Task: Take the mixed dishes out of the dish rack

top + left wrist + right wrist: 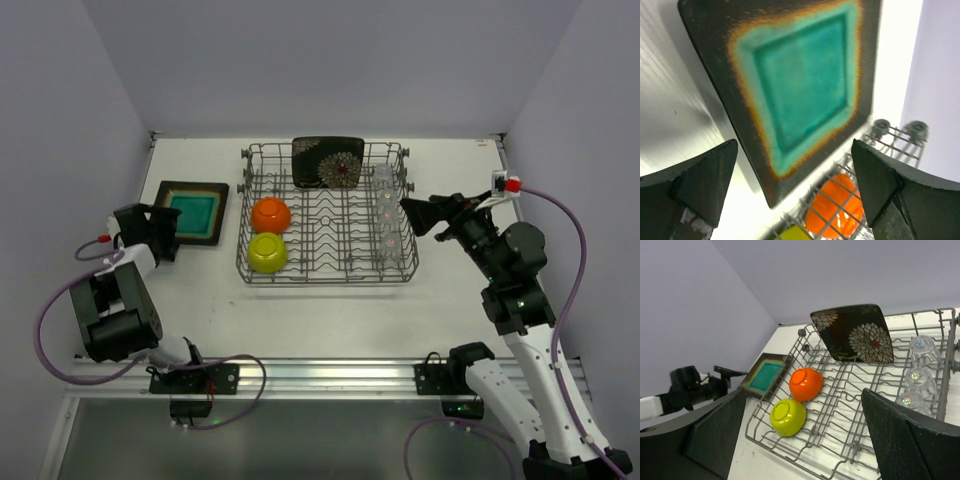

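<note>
The grey wire dish rack [325, 281] stands mid-table. A flowered black plate [328, 162] leans upright at its back. An orange bowl [271, 214] and a yellow-green bowl [267, 252] lie upside down on its left side, and several clear glasses [386, 215] line its right side. The teal-centred plate [192, 211] lies flat on the table left of the rack. My left gripper [170, 235] is open at that plate's near-left edge, holding nothing; the plate [805, 75] lies just beyond its fingers. My right gripper [415, 218] hovers open and empty over the rack's right edge, facing the bowls [806, 383].
White walls close in the table at the back and both sides. The arm bases sit on a metal rail [330, 372] along the near edge. Purple cables [575, 250] trail from both arms.
</note>
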`<action>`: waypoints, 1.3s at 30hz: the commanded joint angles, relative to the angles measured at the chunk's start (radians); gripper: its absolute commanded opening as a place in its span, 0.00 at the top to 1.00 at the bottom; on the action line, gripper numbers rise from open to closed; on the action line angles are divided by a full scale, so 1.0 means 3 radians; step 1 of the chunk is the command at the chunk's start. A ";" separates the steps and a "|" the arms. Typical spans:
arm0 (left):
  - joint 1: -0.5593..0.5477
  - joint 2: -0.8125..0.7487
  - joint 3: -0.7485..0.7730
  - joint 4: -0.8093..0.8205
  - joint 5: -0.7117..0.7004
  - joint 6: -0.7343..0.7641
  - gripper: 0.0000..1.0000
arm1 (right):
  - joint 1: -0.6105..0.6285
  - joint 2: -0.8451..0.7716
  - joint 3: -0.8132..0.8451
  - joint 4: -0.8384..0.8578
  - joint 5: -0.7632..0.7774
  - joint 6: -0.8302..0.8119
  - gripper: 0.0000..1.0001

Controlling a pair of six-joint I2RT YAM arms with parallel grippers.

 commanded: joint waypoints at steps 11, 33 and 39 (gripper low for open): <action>-0.0023 -0.2084 0.0322 -0.0954 0.0289 0.1022 0.00 | -0.0009 0.0887 0.0569 -0.0176 0.0412 -0.0424 0.01; -0.1688 -0.2913 0.0373 -0.1931 -0.1298 0.2696 0.00 | 0.0532 0.2549 0.2502 -0.1044 0.0314 -0.3480 0.01; -0.1869 -0.3128 0.0379 -0.2115 -0.1852 0.2614 0.00 | 0.0645 0.3076 0.2860 -0.1122 0.0617 -0.4283 0.01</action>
